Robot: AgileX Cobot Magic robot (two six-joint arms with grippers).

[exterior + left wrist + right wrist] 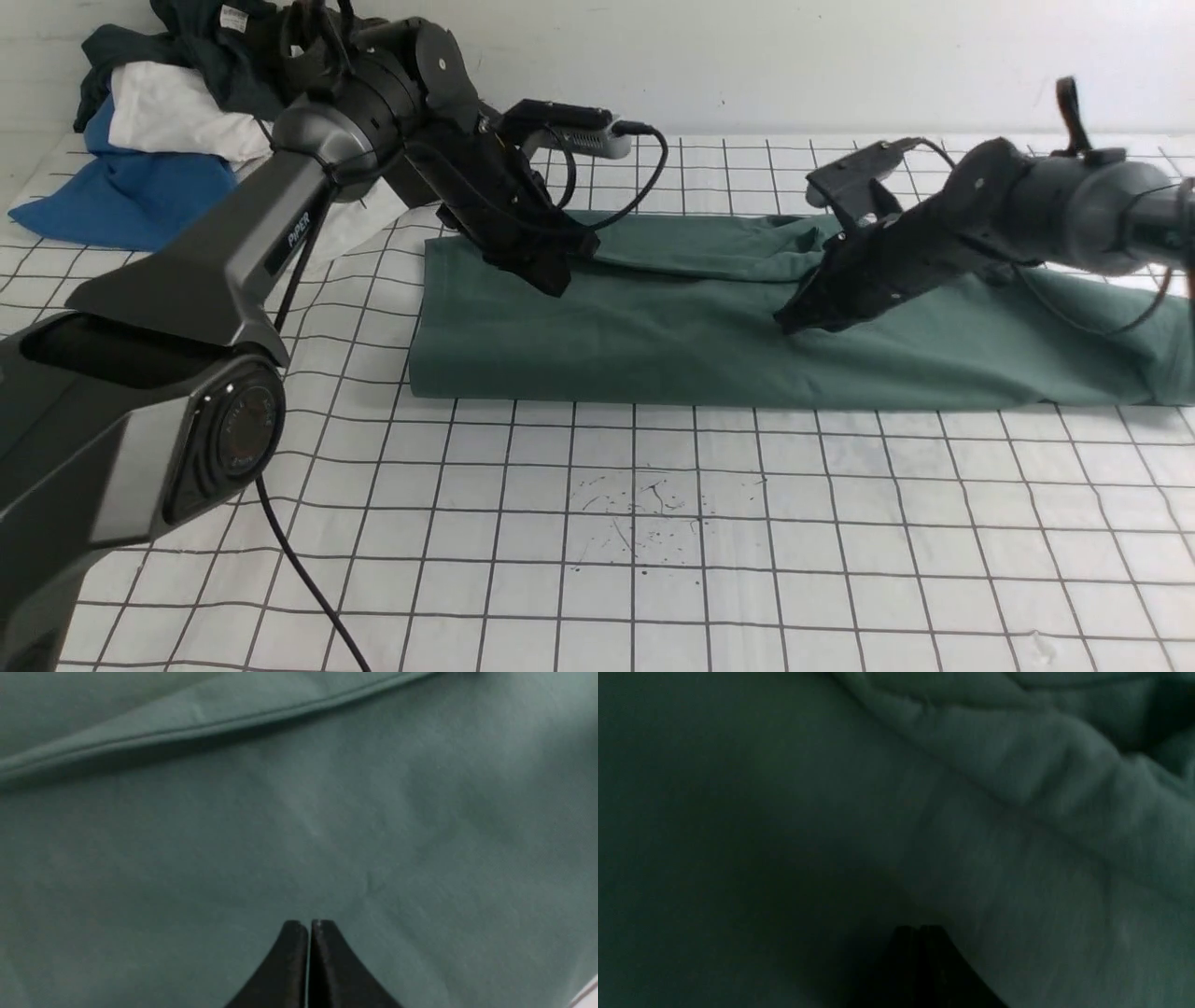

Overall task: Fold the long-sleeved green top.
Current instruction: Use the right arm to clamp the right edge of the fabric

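The green long-sleeved top [672, 336] lies across the back of the grid-marked table, folded into a long flat band that runs off the right edge. My left gripper [557, 285] hangs just over its left part, shut, with nothing between the fingers. In the left wrist view the shut left gripper [308, 924] sits over smooth green cloth [299, 826], with a folded hem [196, 723] beyond. My right gripper [789, 324] is low over the band's right half, also shut and empty. The right wrist view shows the shut right gripper [919, 928] in shadow over the cloth, beside a rumpled sleeve fold [1041, 774].
A heap of other clothes, bright blue [121, 201], white [177, 117] and dark [205, 56], sits at the back left corner. The white gridded table [635, 541] stretches in front of the top. A wall stands right behind the table.
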